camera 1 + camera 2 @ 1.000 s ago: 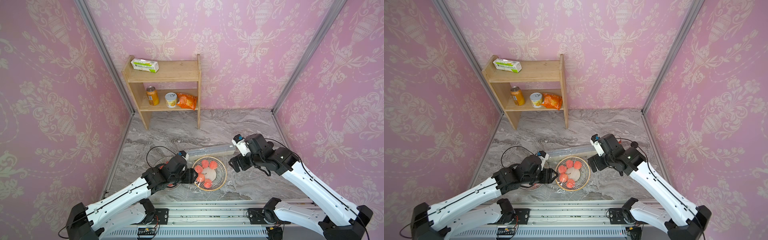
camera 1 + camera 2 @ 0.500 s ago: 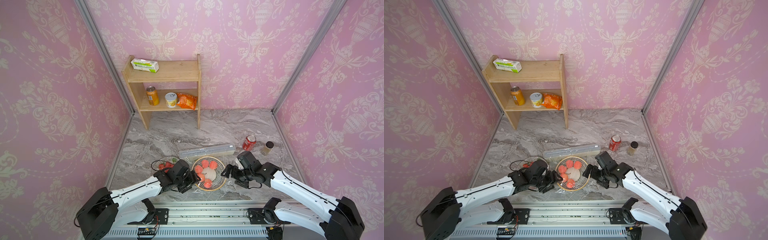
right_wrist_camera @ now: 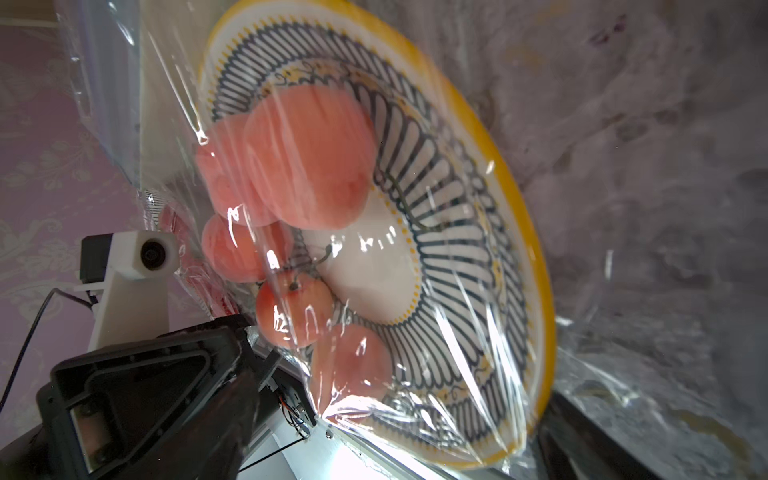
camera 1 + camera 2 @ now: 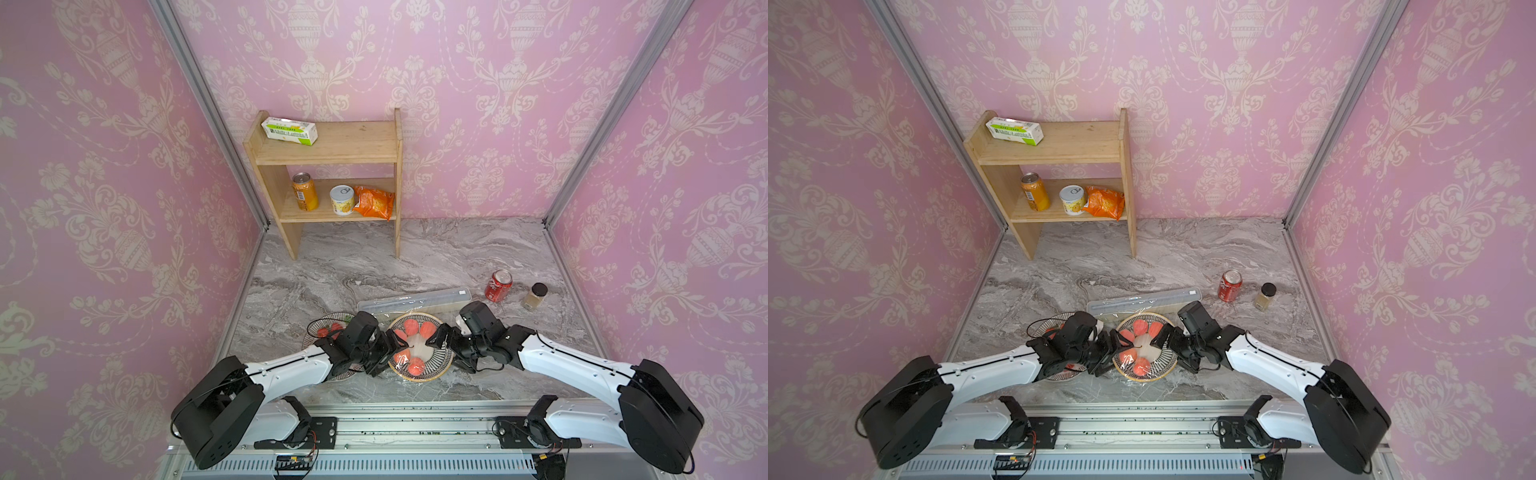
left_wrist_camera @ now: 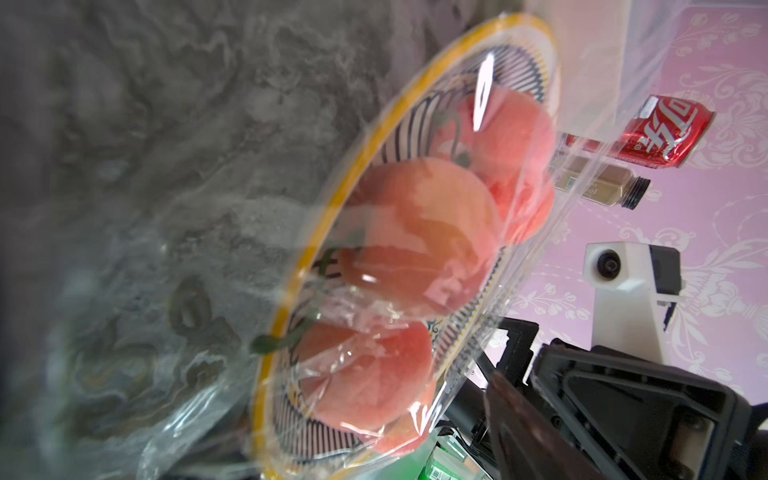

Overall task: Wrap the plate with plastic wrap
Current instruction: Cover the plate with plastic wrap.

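I count one plate (image 4: 430, 376) with five pink fruits (image 3: 307, 158) on it. There is one sheet of plastic wrap (image 3: 457, 353) and one long box (image 4: 415, 300) that it comes from. On the table (image 4: 353, 266) I also see one wire basket (image 4: 328, 322), one red can (image 4: 498, 286) and one little jar (image 4: 535, 296). The shelf (image 4: 332, 153) holds one carton (image 4: 289, 130), one orange can (image 4: 304, 192), one tin (image 4: 343, 200) and one orange bag (image 4: 374, 202).

The plate sits near the front edge of the table, between my two grippers. The basket is just beside it on my left, and my left arm lies over the basket. The box lies just behind the plate. Behind the box the table is open all the way to the shelf. On my right there is open room; the can and jar stand well apart from the plate.

The box's long side runs from left to right, with its right end a bit farther back. The wrap runs from the box toward me, over the fruits and the plate, and past the rim onto the table, all crinkly.

My left gripper (image 4: 384, 353) is at the plate's left rim, fingers apart, clamped on nothing. My right gripper (image 4: 442, 351) is at the right rim, fingers wide apart too.
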You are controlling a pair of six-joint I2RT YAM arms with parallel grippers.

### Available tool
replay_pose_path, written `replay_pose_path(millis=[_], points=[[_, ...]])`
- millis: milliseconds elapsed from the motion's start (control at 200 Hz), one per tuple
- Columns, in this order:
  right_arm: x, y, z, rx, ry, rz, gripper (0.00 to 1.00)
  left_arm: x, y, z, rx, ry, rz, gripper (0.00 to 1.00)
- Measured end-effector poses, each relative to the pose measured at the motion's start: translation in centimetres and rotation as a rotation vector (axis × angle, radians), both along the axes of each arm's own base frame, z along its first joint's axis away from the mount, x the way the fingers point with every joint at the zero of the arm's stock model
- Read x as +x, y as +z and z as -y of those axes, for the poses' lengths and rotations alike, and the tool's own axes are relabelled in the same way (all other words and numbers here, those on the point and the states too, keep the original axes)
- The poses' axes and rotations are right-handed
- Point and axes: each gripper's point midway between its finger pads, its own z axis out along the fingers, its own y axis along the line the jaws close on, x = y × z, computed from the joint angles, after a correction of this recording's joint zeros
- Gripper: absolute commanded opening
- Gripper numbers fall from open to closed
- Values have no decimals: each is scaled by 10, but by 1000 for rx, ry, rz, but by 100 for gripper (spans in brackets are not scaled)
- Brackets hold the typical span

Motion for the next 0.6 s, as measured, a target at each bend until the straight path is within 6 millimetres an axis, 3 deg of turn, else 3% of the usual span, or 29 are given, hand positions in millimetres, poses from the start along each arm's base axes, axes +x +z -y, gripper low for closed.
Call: replay_pose_path(millis=[600], points=[[14, -13, -8, 39, -51, 15, 100, 27, -12, 19, -66, 16, 34, 82]])
